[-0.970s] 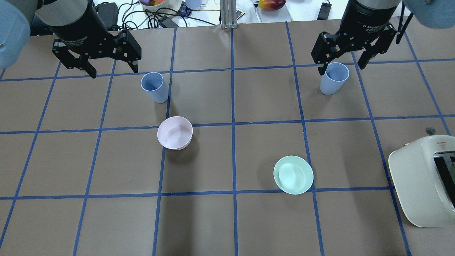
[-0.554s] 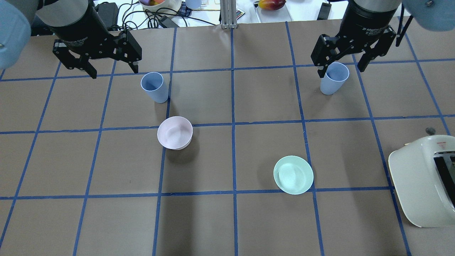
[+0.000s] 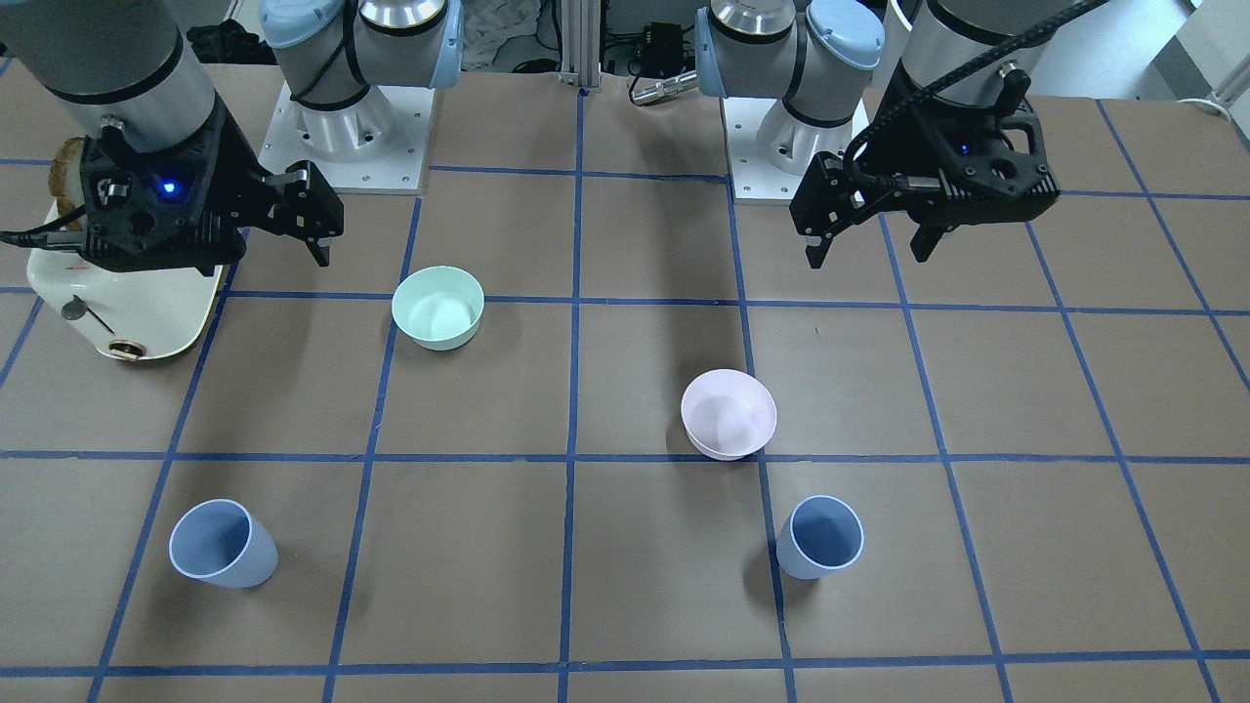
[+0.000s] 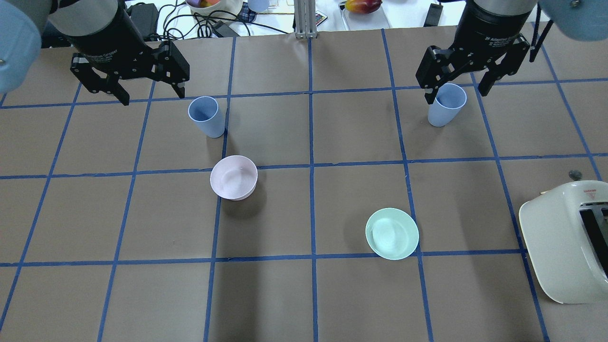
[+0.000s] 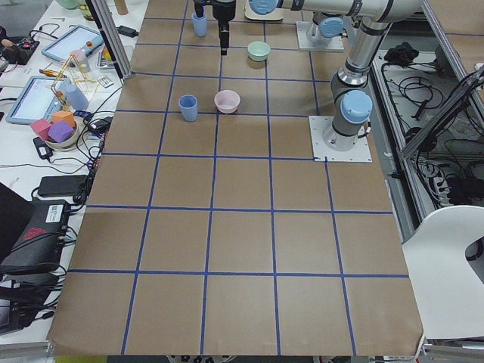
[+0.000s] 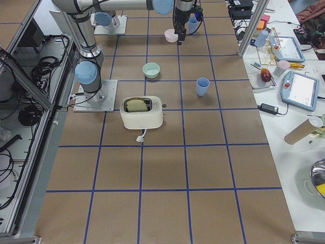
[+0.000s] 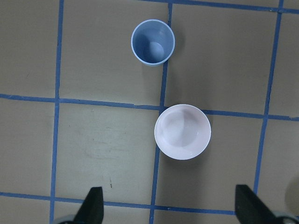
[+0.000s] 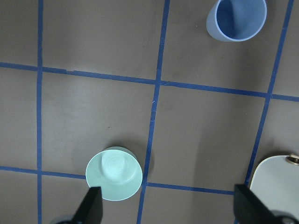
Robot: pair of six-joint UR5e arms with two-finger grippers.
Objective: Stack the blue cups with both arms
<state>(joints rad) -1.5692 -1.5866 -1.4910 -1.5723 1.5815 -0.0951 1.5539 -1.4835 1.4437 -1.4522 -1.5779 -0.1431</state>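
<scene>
Two pale-blue cups stand upright on the table, one at the far left (image 4: 206, 116) and one at the far right (image 4: 446, 104). My left gripper (image 4: 152, 95) is open and empty, high above the table, short of the left cup (image 7: 153, 42). My right gripper (image 4: 457, 94) is open and empty, also high, and overlaps the right cup in the overhead view. The right wrist view shows that cup (image 8: 237, 18) at its top edge, away from the fingertips (image 8: 93, 205). In the front-facing view the cups (image 3: 820, 537) (image 3: 223, 544) stand far from both grippers.
A pale pink bowl (image 4: 233, 177) sits just on the robot's side of the left cup. A mint-green bowl (image 4: 392, 233) sits right of centre. A cream toaster (image 4: 565, 242) with toast in it stands at the right edge. Blue tape lines grid the brown table.
The right gripper has shifted very slightly. The left gripper, cups and bowls have not moved.
</scene>
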